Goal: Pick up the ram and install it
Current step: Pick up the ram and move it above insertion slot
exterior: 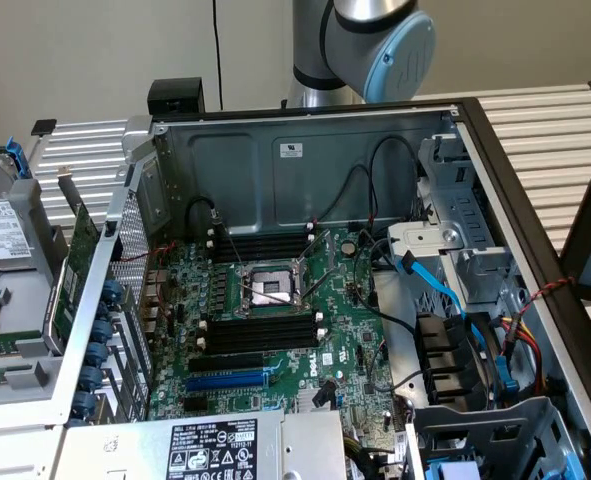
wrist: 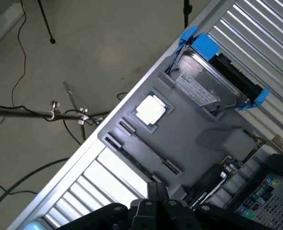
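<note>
The Universal Robots arm [exterior: 315,45] stands at the far side of the scene in the exterior view, its silver-grey column rising upright and out of frame. A rounded joint [exterior: 395,50] with a pale blue end cap juts toward the exterior view's right. In the wrist view, the black pincer [wrist: 156,188] is closed, its two slim fingers [wrist: 152,192] pressed together at the tips. Its dark linkages [wrist: 117,213] spread out to either side behind them.
</note>
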You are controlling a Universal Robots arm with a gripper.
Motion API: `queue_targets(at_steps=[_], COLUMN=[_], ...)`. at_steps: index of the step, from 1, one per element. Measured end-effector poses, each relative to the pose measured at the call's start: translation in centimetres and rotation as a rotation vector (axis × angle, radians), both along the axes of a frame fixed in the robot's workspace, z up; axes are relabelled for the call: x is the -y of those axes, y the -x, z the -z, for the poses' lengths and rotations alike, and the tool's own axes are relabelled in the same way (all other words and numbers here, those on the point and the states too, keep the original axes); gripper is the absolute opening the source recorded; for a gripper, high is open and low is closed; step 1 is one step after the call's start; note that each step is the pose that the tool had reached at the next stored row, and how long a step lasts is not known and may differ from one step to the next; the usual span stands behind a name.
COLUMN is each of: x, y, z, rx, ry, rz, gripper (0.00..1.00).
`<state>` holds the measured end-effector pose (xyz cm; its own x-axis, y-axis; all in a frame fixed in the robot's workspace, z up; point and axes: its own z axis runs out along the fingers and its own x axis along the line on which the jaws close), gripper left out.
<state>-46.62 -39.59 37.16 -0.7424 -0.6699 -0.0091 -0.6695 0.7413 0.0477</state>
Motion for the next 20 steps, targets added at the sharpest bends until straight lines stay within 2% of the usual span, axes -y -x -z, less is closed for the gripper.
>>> queue_targets(at_steps=[20], x=[0.00], y=[0.00], z=[0.11], rx=[0.0000], ry=[0.0001], rz=[-0.365], gripper=[0.11])
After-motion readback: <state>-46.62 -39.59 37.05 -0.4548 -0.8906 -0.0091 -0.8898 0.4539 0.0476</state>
